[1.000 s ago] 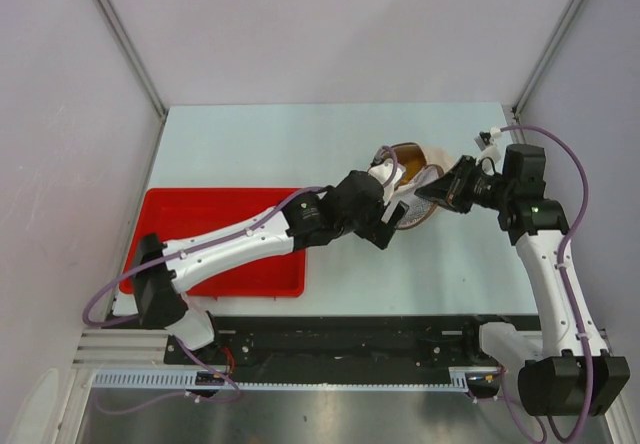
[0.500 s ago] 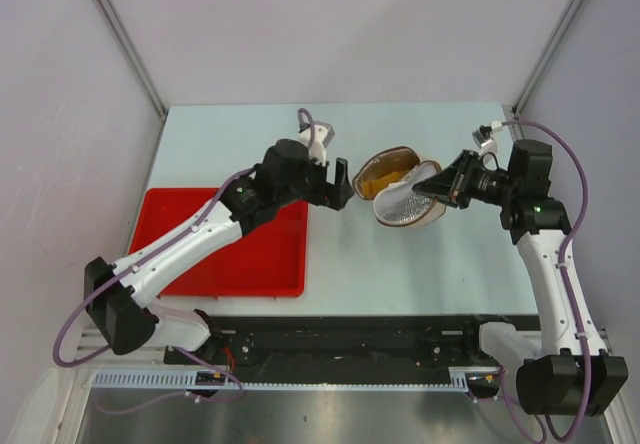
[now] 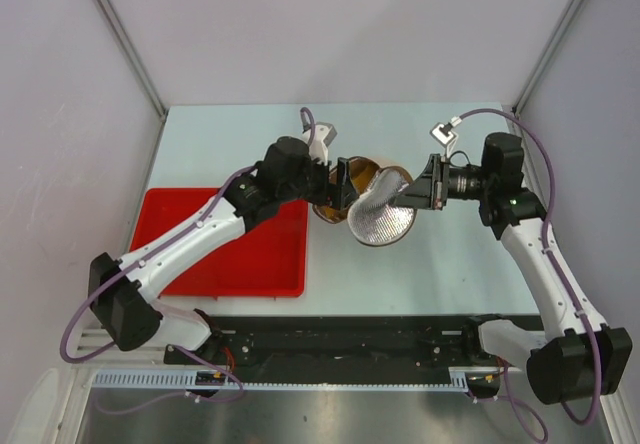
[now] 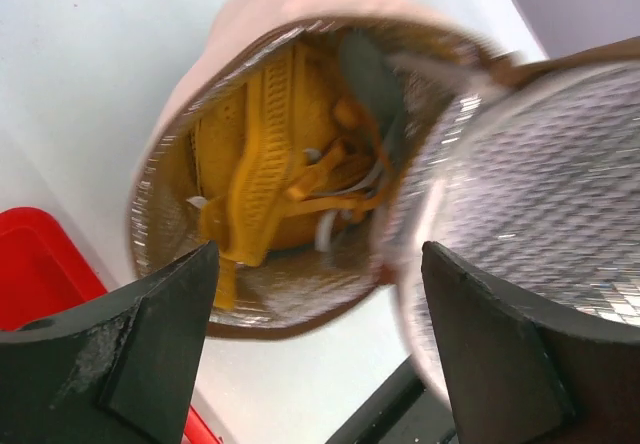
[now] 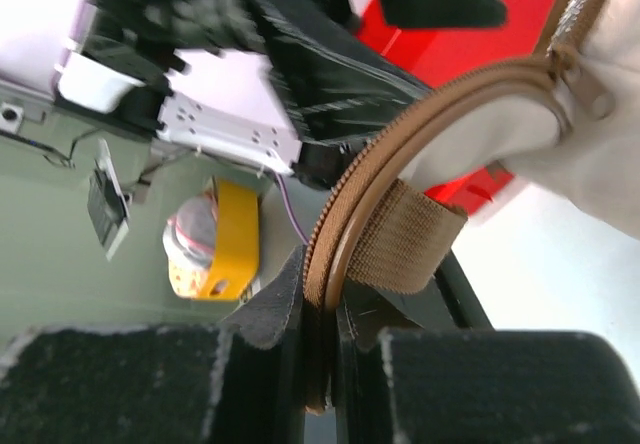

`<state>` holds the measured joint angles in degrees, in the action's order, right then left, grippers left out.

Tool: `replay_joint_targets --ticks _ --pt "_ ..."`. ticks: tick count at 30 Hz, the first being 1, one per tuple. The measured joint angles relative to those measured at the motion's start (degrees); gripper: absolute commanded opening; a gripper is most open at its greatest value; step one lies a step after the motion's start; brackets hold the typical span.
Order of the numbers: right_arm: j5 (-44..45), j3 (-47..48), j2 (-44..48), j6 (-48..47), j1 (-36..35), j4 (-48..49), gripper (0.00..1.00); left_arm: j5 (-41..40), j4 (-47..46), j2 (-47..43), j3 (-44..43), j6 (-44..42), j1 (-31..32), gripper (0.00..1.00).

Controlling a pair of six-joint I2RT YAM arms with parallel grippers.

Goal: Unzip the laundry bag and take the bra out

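We had the right gripper [image 5: 320,334] clenched on the brown zipper rim [image 5: 335,219] of the laundry bag [image 3: 375,214], holding its mesh flap [image 4: 530,184] up. That turned the mouth toward the left gripper [image 3: 343,186], whose jaws stood wide and empty before the mustard bra [image 4: 270,154] bunched inside.

Right tool [image 5: 319,309] pinches brown rim [image 5: 345,204] of laundry bag [image 5: 570,154].

- Top view was bright and even, shadows faint.
- Left wrist view blurred at the laundry bag [image 4: 540,184] lid.
- Right wrist background was soft, smeared.
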<state>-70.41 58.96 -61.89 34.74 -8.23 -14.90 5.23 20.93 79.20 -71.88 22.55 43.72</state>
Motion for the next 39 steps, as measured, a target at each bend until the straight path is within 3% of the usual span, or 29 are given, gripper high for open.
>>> replay_joint_targets --ticks 14,25,27,34,39 --pt "-1.9 -3.23 -3.23 -5.46 -1.29 -0.59 0.0 5.62 -8.24 -3.76 9.4 7.19 0.13 0.67" --pt "-1.92 -3.8 -3.19 -5.73 -1.29 -0.31 0.0 -2.78 -11.82 -1.86 9.79 16.48 0.02 0.61" --pt "-1.92 -3.8 -3.19 -5.68 -1.31 -0.2 0.0 -3.45 -11.85 -0.33 9.53 17.05 0.02 0.61" --pt "-1.92 -3.8 -3.19 -5.11 -1.31 0.24 0.0 -4.94 -11.39 9.05 9.49 17.49 0.02 0.79" --pt "-1.92 -3.8 -3.17 -4.74 -1.31 0.28 0.0 -4.63 -11.23 13.6 9.2 17.27 0.04 0.81"
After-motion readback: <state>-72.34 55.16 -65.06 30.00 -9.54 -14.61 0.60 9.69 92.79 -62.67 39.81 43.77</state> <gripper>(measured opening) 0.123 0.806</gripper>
